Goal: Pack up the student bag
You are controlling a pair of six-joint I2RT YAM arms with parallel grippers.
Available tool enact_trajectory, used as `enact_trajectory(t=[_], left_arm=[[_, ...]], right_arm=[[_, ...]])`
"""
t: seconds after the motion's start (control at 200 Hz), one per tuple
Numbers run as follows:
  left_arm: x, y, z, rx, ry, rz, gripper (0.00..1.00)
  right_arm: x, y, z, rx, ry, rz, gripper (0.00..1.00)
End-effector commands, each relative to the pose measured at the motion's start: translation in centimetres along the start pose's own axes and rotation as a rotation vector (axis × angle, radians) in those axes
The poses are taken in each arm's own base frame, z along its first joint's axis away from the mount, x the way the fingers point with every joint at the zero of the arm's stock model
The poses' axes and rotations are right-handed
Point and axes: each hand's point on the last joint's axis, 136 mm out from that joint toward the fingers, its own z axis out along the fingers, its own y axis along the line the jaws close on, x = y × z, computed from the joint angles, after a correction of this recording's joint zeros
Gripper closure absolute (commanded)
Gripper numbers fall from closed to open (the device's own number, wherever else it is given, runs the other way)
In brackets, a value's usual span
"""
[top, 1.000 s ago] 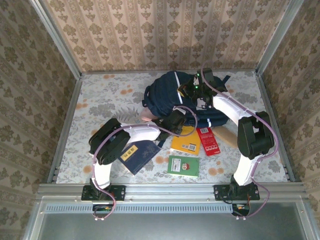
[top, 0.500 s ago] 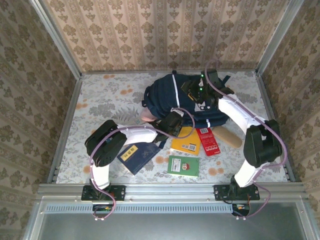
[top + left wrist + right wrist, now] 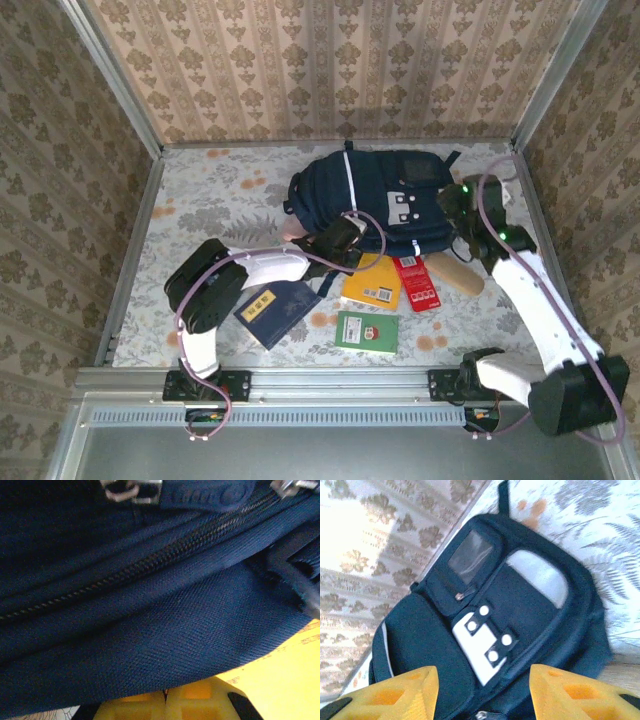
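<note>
The student bag [image 3: 375, 192] is a big navy backpack lying flat at the back middle of the table, white stripe and white buckle patch [image 3: 482, 647] facing up. At its near edge my left gripper [image 3: 336, 240] is shut, and its yellow fingers [image 3: 190, 705] press together with the tips tucked under a fold of the bag's fabric [image 3: 165, 630], just below a closed zipper [image 3: 150, 562]. Off the bag's right side my right gripper [image 3: 462, 205] is raised and open. From there its yellow fingers [image 3: 400, 692] stand wide apart with nothing between them.
In front of the bag lie a yellow book [image 3: 372, 283], a red book [image 3: 415, 282], a green book [image 3: 367, 331] and a navy book [image 3: 277, 309]. A tan rounded pouch lies to the right. Papered walls and metal rails enclose the table.
My right gripper has let go, opened and swung from above the bag's top to its right side. The left gripper has closed fully and stayed at the bag's near edge.
</note>
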Motion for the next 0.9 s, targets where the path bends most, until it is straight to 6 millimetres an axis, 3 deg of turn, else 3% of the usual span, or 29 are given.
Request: enact_trajectory(t=[0.0,0.2,0.405,0.71,0.895], left_arm=[[-3.4,-1.1,-1.9,0.078,-0.103,-0.033,1.0],[-5.6,-2.5,-3.7,0.165,-0.157,-0.043,1.0],[-7.7,-3.9,-5.1,0.263,-0.156,-0.062,1.0],[-8.4,-4.9,-6.3,0.324,-0.169,-0.075,1.0],[-8.5,-5.1,-6.8,0.338,-0.172,-0.087,1.0]], right_arm=[[0.9,-1.7,-0.2,-0.009,-0.017,0.08,0.48],[4.6,-2.0,0.9,-0.073,0.128,0.166,0.48],[9.3,0.3,2.7,-0.165,0.348,0.262,0.46],[15.4,1.0,5.3,-0.122,0.51,0.436,0.31],[16.7,2.4,6.9,-0.177,0.536,0.492,0.31]])
